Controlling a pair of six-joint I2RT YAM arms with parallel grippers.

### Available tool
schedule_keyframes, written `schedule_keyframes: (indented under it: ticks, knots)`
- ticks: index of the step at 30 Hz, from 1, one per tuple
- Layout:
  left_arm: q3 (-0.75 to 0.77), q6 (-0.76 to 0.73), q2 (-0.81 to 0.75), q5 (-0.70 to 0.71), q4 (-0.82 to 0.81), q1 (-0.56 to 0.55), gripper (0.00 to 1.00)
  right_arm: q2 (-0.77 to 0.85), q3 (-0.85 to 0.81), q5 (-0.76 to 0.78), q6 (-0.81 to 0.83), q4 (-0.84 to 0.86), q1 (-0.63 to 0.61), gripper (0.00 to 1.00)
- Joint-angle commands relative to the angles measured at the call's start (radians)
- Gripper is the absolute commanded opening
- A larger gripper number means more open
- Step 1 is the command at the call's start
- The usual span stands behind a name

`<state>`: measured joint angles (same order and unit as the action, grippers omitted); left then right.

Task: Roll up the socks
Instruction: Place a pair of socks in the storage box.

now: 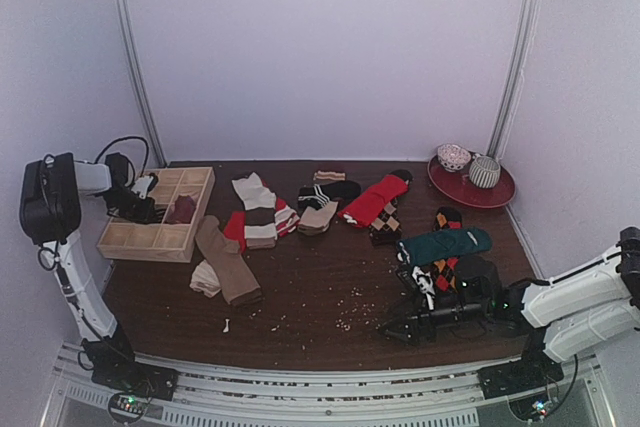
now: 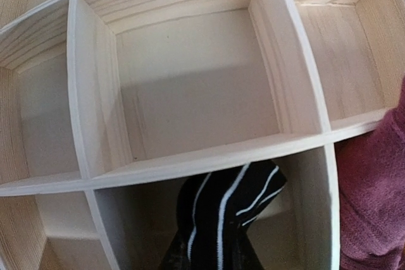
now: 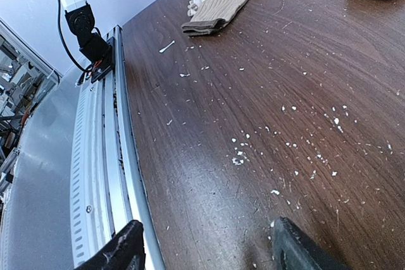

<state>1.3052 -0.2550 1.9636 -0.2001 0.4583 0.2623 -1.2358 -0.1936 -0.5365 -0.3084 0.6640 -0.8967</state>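
Observation:
Several socks lie across the dark table: a tan sock (image 1: pixel 225 267), red-and-cream striped ones (image 1: pixel 260 212), a black striped one (image 1: pixel 328 190), a red one (image 1: pixel 375 199), a dark teal one (image 1: pixel 447 245) and an argyle one (image 1: pixel 440 272). My left gripper (image 1: pixel 138 205) is over the wooden compartment box (image 1: pixel 150 237), shut on a black-and-white striped sock (image 2: pixel 221 219) that hangs into a near compartment; its fingers are hidden by the sock. A magenta sock (image 2: pixel 380 194) fills the compartment beside it. My right gripper (image 3: pixel 205 251) is open and empty, low over the table's front edge (image 1: pixel 390 329).
A red plate (image 1: pixel 500 195) at the back right holds a small patterned bowl and a striped cup. White crumbs speckle the table front (image 3: pixel 240 156). The metal rail (image 3: pixel 101 156) runs along the near edge. The box's far compartments (image 2: pixel 196 80) hold nothing.

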Motion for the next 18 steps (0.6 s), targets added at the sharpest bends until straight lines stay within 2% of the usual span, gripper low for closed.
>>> schedule_keyframes:
  ticks: [1, 5, 11, 18]
  knots:
    - [0.027, -0.013, 0.039, 0.081, 0.04, 0.014, 0.2, -0.011, -0.017, -0.017, 0.019, 0.003, 0.005, 0.69]
    - [0.031, -0.02, 0.043, 0.122, 0.035, 0.015, 0.34, -0.019, -0.018, -0.022, 0.02, 0.005, 0.005, 0.69]
    - [0.022, -0.026, 0.016, 0.058, -0.003, 0.014, 0.42, -0.018, -0.02, -0.023, 0.021, 0.002, 0.005, 0.69]
    - [0.01, -0.001, -0.113, -0.007, -0.065, 0.015, 0.49, -0.023, -0.022, -0.023, 0.022, 0.002, 0.005, 0.69]
